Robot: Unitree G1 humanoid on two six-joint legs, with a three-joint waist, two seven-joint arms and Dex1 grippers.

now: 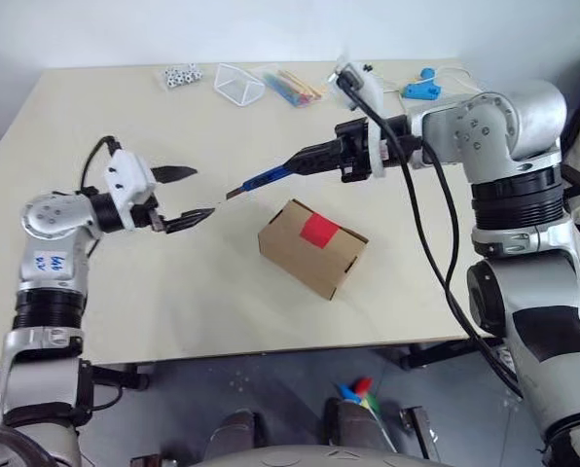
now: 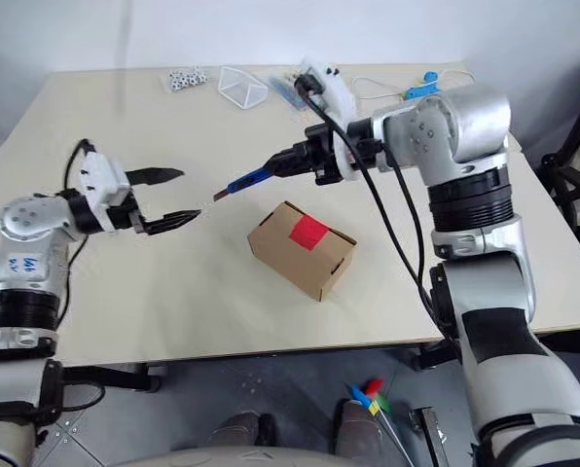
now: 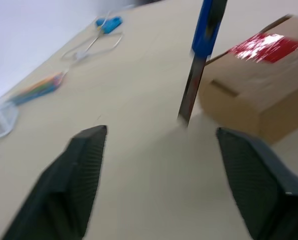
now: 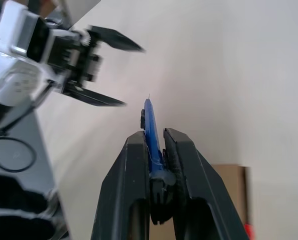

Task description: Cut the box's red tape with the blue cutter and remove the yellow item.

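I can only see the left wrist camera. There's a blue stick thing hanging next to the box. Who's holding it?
Observer: The right tool is. It is shut on the back end of the blue cutter.
Operator: Is the cutter touching the box?
Observer: No. On the head camera its tip is apart from the box and points toward your left tool, not at the red tape.
Operator: Is the box open on the side I can't see?
Observer: No. The head camera shows the whole box closed, with its flaps tucked in.
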